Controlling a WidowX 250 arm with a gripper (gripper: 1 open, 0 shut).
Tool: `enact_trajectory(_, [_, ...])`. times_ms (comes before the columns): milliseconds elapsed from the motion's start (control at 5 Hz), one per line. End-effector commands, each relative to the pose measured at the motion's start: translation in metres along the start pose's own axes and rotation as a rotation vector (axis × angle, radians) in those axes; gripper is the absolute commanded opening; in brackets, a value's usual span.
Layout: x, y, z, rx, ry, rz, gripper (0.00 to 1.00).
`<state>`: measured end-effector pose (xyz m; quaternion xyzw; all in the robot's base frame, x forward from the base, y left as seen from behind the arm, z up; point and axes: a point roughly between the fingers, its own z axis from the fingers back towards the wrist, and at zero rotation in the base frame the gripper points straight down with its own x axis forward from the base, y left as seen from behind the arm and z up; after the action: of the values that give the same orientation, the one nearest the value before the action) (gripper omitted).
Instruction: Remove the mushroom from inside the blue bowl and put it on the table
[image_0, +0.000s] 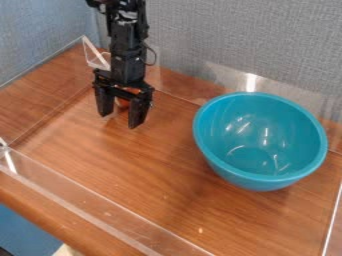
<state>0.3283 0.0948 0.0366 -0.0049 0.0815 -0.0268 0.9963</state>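
Observation:
The blue bowl (254, 177) stands on the right half of the table (120, 175), and its inside shows only glossy reflections. My gripper (123, 112) points straight down to the left of the bowl, low over the table, with its black fingers (104, 104) spread open. A small reddish-brown shape (123, 97) sits between the fingers; it looks like the mushroom, but it blends with the wood and I cannot tell whether it rests on the table.
Low clear acrylic walls (80, 205) edge the tabletop at the front, left and back. A grey textured wall rises behind. The bowl is about a hand's width to the right of the gripper.

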Motion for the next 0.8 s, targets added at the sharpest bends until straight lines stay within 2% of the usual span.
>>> enact_trajectory(0, [0.004, 0.004, 0.052, 0.025, -0.119, -0.01, 1.0])
enact_trajectory(200, [0.001, 0.008, 0.065, 0.024, -0.124, -0.032, 1.0])
enact_trajectory(600, [-0.014, 0.019, 0.064, 0.018, -0.128, -0.123, 1.0])
